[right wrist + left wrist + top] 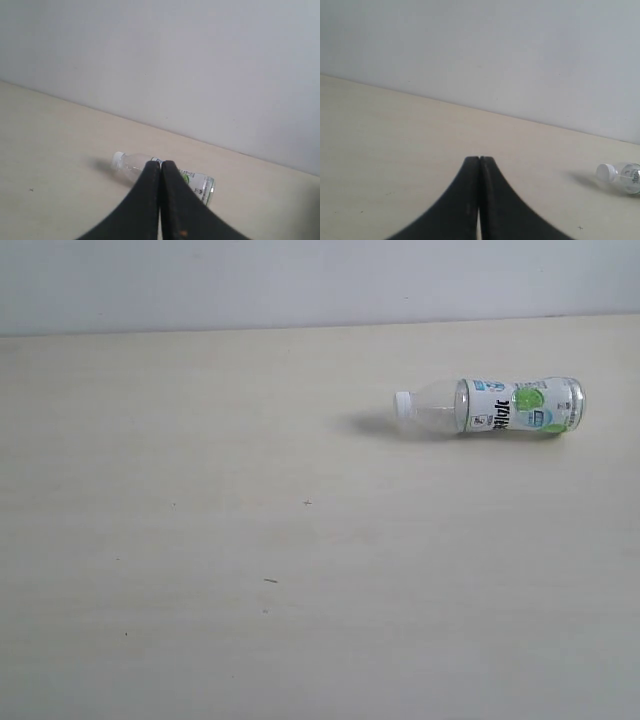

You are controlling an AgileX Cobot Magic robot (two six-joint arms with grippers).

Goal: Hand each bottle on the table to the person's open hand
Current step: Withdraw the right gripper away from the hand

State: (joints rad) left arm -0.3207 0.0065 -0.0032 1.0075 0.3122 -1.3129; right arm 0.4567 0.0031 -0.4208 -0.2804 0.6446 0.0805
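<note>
- The bottle (490, 407) lay sideways on the table's (200, 540) right, cap pointing left.
- Your right pincer (160, 162), pressed together, faced it, the nearer arm.
- Your left pincer (479, 159), also pressed together, sat farther off.

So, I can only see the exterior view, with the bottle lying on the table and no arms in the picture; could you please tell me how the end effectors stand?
Observer: The left end effector is shut, its fingers pressed together above the table.
Operator: Thank you, and the right one?
Observer: The right end effector is shut as well and holds nothing.
Operator: Which of them is better lined up with the bottle?
Observer: The right. The bottle lies beyond its tips, which hide the bottle's middle. In the left wrist view only the capped end shows, at the frame's edge.
</note>
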